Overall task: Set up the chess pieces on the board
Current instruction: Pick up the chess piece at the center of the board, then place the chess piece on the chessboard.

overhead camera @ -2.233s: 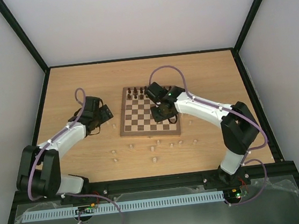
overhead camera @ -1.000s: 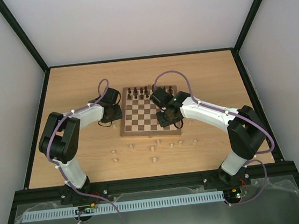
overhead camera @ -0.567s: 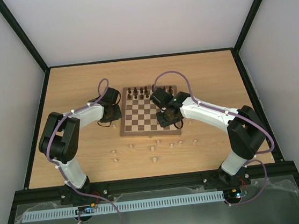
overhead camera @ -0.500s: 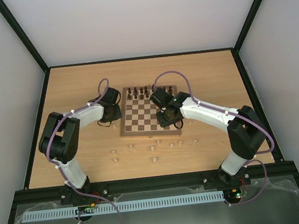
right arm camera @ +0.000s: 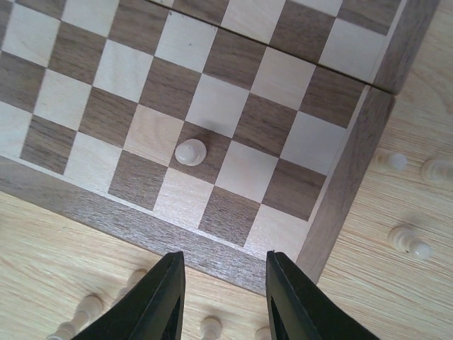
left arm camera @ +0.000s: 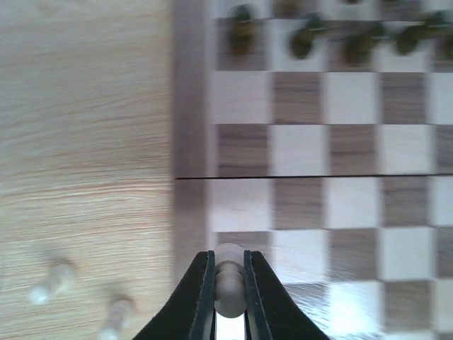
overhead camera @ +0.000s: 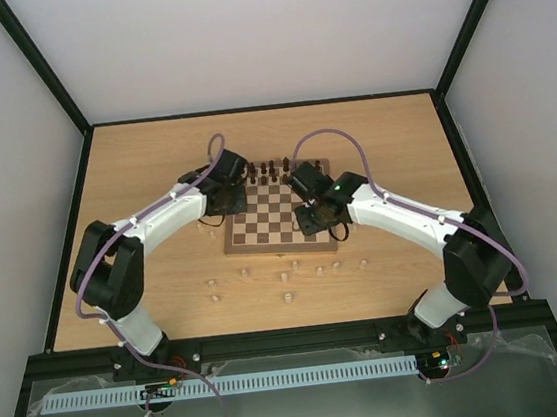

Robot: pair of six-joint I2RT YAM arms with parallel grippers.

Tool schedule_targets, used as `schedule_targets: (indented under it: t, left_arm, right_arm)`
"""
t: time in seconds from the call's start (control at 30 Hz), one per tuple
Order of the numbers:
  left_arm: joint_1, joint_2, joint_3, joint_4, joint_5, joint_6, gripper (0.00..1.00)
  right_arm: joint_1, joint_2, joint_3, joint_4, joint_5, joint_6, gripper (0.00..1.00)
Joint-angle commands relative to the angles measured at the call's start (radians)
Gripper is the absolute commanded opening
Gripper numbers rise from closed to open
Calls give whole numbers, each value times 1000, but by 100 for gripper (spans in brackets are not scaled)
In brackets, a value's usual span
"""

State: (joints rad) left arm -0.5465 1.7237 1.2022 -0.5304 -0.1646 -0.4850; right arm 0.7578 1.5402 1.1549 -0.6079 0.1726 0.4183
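The left tool (left arm camera: 228, 256) is clamping a pale piece (left arm camera: 228, 287) between its fingers (left arm camera: 200, 297), holding it over the board (left arm camera: 190, 106) just inside the frame, at about 8 to 9 o'clock from the board's middle. Whether the piece is touching the square I cannot tell. Dark pieces (left arm camera: 304, 41) are standing in a row along the 12 o'clock edge. The right tool (right arm camera: 223, 258) is hovering over the board's 4 o'clock corner, its fingers standing apart with nothing between them. A pale pawn (right arm camera: 190, 151) is standing upright on a dark square, in the second row from the 6 o'clock edge. Loose pale pieces (overhead camera: 286, 270) are lying scattered on the bench (overhead camera: 132, 155) at 6 o'clock from the board.
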Motion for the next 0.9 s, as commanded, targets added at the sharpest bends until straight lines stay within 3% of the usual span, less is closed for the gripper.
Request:
schedule_targets:
  t: [0.0, 0.23, 0.87]
  left_arm:
    - [-94, 4, 77, -120, 41, 41, 4]
    - [-191, 87, 133, -124, 61, 36, 5]
    - [-203, 184, 134, -87, 97, 46, 10]
  right_arm:
    - [7, -64, -23, -66, 28, 24, 32]
    - [6, -129, -48, -92, 50, 46, 32]
    - [5, -170, -99, -93, 63, 63, 33]
